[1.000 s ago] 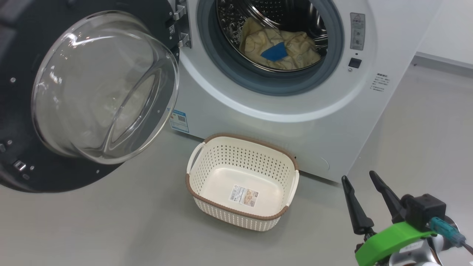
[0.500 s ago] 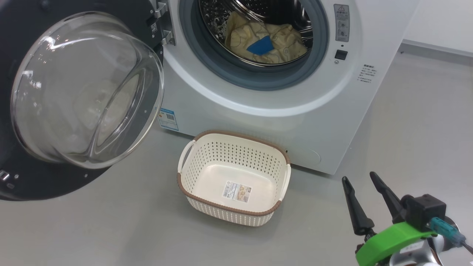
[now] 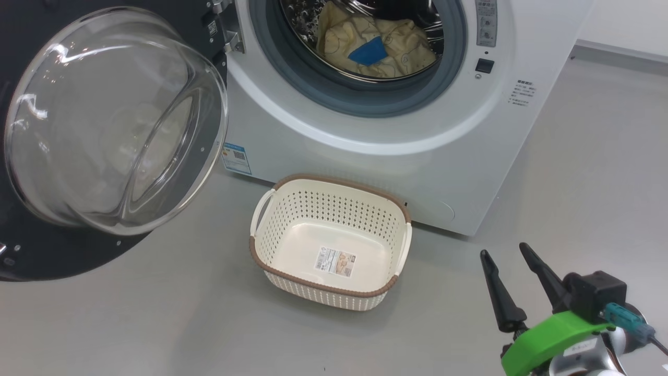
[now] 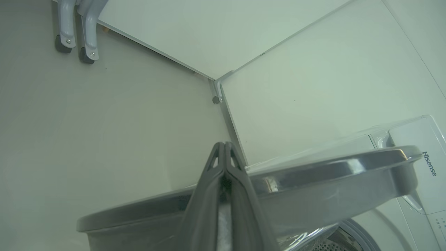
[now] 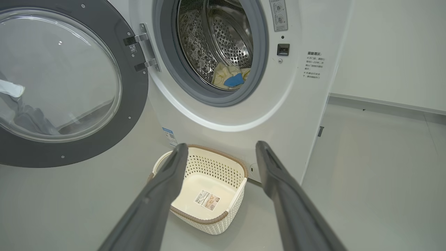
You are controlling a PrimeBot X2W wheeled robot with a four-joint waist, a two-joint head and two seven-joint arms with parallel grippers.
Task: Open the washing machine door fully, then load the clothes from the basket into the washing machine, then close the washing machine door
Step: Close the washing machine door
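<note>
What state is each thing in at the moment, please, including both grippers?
washing machine door: wide open.
clothes: lying inside the washing machine.
basket: upright, empty of clothes.
left gripper: shut, by the door's rim.
right gripper: open, holding nothing.

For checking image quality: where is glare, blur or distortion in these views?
Head view: white glare streaks on the washing machine door glass. Left wrist view: greenish cast, left gripper soft. Right wrist view: right gripper blurred, basket sharp.
</note>
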